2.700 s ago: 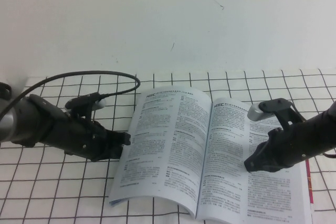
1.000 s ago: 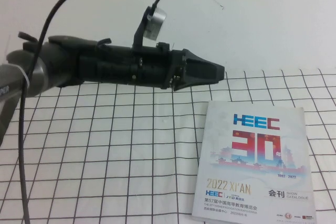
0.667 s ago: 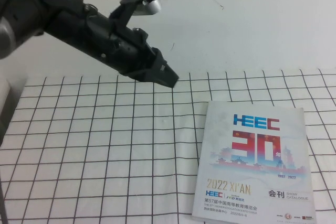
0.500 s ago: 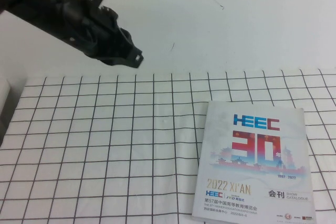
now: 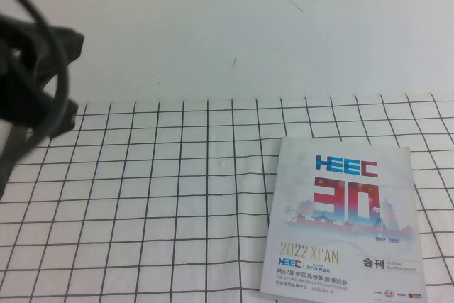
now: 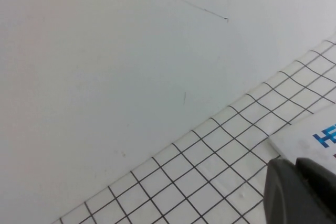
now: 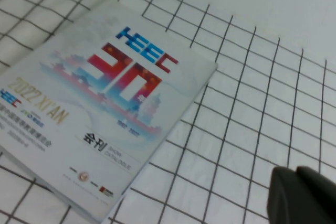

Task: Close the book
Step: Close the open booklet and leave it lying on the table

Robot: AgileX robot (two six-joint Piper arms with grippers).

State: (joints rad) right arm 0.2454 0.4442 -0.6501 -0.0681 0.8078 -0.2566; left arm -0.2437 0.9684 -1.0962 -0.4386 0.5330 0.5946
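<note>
The book (image 5: 344, 221) lies shut and flat on the checked cloth at the right, its white "HEEC 30" cover facing up. It shows again in the right wrist view as the book (image 7: 100, 103), and one corner of the book (image 6: 310, 135) appears in the left wrist view. My left arm (image 5: 32, 83) is a dark blur at the far left edge, well away from the book. The left gripper (image 6: 295, 163) hangs above the cloth, shut and empty. My right gripper (image 7: 295, 174) is raised off the book's side, also shut and empty. The right arm is outside the high view.
A white cloth with a black grid (image 5: 177, 196) covers the table, ending at a plain white wall (image 5: 227, 26) behind. A black cable (image 5: 35, 19) loops over the left arm.
The open book is now closed. The right arm has left the high view. Over the last second the left arm swung from above the table to the far left edge.
</note>
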